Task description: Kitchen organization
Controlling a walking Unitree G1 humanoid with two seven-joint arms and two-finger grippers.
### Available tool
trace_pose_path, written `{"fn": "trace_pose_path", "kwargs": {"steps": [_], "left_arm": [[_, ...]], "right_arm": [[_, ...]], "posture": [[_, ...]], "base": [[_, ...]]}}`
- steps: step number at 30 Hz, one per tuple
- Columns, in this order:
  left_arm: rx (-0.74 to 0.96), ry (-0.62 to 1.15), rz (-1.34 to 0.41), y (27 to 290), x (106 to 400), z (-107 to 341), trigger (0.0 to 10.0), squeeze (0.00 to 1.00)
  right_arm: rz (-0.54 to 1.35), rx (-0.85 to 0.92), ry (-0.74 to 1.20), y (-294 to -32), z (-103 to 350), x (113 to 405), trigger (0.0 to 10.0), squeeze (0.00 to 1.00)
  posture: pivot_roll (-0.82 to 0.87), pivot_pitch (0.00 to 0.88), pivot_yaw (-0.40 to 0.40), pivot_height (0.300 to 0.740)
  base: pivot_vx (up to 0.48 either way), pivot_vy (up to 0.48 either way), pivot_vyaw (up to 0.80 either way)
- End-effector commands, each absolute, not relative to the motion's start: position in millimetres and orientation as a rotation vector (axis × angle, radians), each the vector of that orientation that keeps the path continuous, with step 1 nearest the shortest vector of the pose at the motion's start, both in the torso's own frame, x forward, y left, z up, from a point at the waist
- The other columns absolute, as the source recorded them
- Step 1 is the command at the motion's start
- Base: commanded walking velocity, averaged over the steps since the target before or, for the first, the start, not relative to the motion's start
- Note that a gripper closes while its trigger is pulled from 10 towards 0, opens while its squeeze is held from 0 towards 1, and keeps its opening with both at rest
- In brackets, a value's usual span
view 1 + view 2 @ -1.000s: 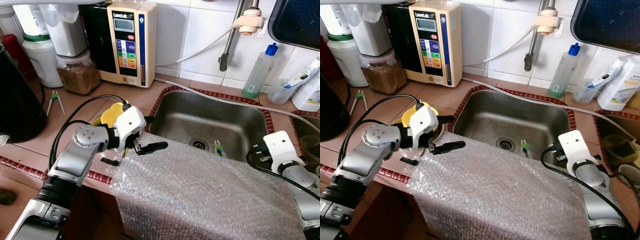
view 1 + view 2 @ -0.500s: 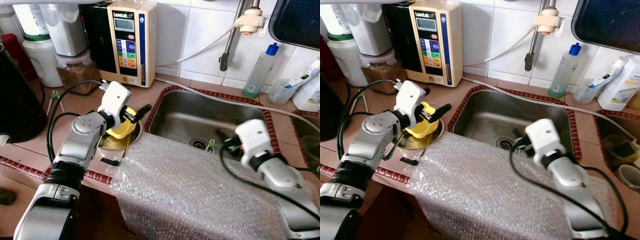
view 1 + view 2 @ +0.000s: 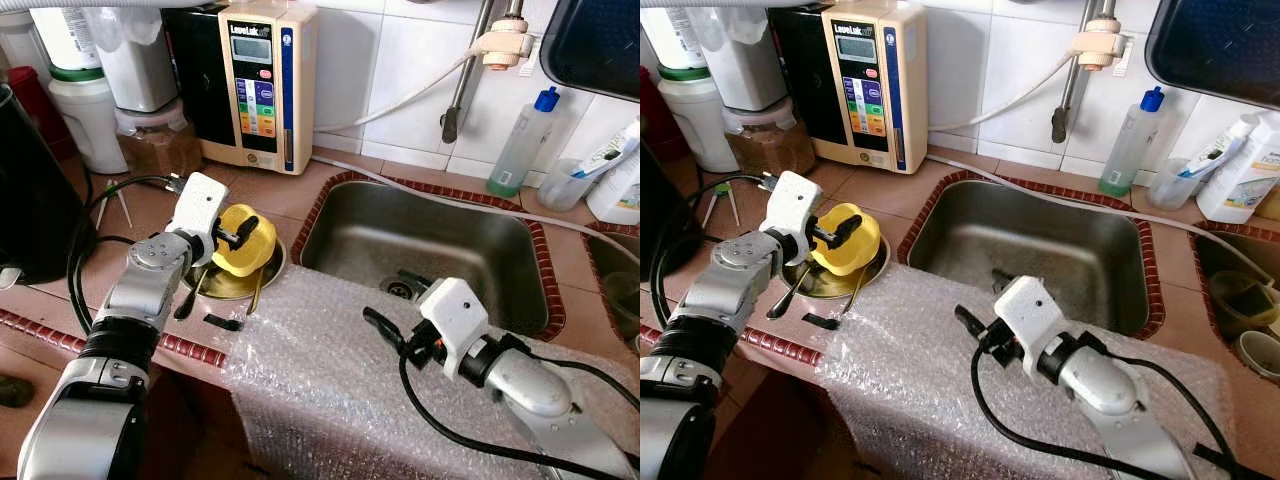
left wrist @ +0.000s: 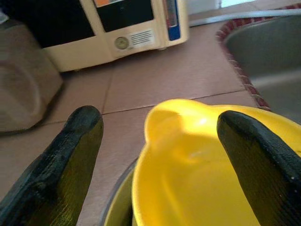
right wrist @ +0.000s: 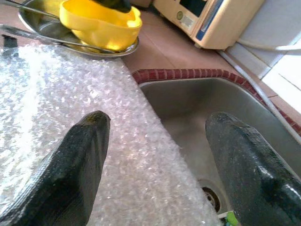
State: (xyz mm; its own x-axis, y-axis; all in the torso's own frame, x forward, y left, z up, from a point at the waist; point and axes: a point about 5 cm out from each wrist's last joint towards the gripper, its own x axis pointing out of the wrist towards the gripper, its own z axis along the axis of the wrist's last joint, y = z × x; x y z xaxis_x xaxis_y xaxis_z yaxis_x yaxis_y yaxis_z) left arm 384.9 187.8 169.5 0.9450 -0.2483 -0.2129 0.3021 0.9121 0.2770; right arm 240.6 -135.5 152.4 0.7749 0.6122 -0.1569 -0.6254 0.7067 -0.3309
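Swinging leftward, my right gripper [image 3: 385, 333] now hovers open and empty over the bubble wrap [image 3: 330, 380] beside the sink [image 3: 470, 255]. My left gripper [image 3: 238, 231] straddles the yellow bowl [image 3: 252, 243] on the tiled counter [image 3: 150, 205], fingers apart.

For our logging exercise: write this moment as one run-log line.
left gripper: open, at yellow bowl | right gripper: open, over bubble wrap | sink: beside
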Motion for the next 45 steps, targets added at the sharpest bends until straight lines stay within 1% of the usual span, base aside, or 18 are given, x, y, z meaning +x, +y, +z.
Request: {"fn": "trace_pose_path", "kwargs": {"steps": [1, 4, 5, 6, 7, 8, 16, 17, 18, 20, 27, 41, 45], "left_arm": [[0.305, 0.167, -0.263, 190, 388, 177, 10.0, 1.0], [0.29, 0.199, -0.256, 191, 389, 174, 10.0, 1.0], [0.286, 0.22, -0.258, 191, 388, 171, 10.0, 0.77], [0.285, 0.234, -0.26, 192, 388, 170, 10.0, 0.77], [0.277, 0.255, -0.259, 193, 387, 167, 10.0, 0.03], [0.266, 0.274, -0.258, 195, 386, 165, 10.0, 0.0], [0.218, 0.393, -0.25, 204, 382, 149, 10.0, 0.0], [0.206, 0.402, -0.253, 205, 382, 148, 7.6, 0.0], [0.186, 0.413, -0.254, 205, 381, 146, 0.0, 0.0], [0.142, 0.426, -0.253, 206, 381, 145, 0.0, 0.0], [0.086, 0.423, -0.251, 204, 383, 150, 0.0, 0.0], [0.095, 0.4, -0.223, 207, 385, 154, 0.0, 0.0], [0.089, 0.346, -0.184, 208, 388, 161, 0.0, 0.0]], "right_arm": [[0.708, -0.395, 0.034, -133, 155, 237, 10.0, 0.0], [0.74, -0.394, 0.046, -130, 154, 233, 10.0, 0.0], [0.754, -0.388, 0.049, -128, 154, 232, 10.0, 0.0], [0.762, -0.384, 0.051, -128, 154, 231, 10.0, 0.0], [0.765, -0.383, 0.053, -127, 154, 230, 10.0, 0.0], [0.767, -0.38, 0.056, -127, 153, 229, 10.0, 0.0], [0.767, -0.396, 0.058, -127, 153, 230, 10.0, 0.0], [0.769, -0.397, 0.058, -127, 153, 230, 10.0, 0.0], [0.77, -0.399, 0.058, -126, 153, 230, 10.0, 0.0], [0.771, -0.398, 0.059, -126, 153, 230, 10.0, 0.0], [0.771, -0.398, 0.069, -129, 151, 227, 10.0, 0.0], [0.774, -0.395, 0.065, -128, 151, 230, 10.0, 0.0], [0.772, -0.4, 0.063, -128, 150, 230, 10.0, 0.0]], "posture": [[0.03, 0.0, 0.001, 0.74], [0.03, 0.0, 0.003, 0.74], [0.03, 0.0, 0.004, 0.74], [0.03, 0.0, 0.004, 0.74], [0.03, 0.0, 0.004, 0.74], [0.03, 0.0, 0.004, 0.74], [0.04, 0.0, 0.004, 0.74], [0.04, 0.0, 0.005, 0.74], [0.04, 0.0, 0.006, 0.74], [0.04, 0.0, 0.005, 0.74], [0.04, 0.0, 0.01, 0.74], [0.04, 0.0, 0.013, 0.74], [0.05, 0.0, 0.016, 0.74]], "base": [[0.0, 0.0, 0.0], [0.0, 0.0, 0.0], [0.0, 0.0, 0.0], [0.0, 0.0, 0.0], [0.0, 0.0, 0.0], [0.0, 0.0, 0.0], [0.0, 0.0, 0.0], [0.0, 0.0, 0.0], [0.0, 0.0, 0.0], [0.0, 0.0, 0.0], [0.0, 0.0, 0.0], [0.0, 0.0, 0.0], [0.0, 0.0, 0.0]]}}
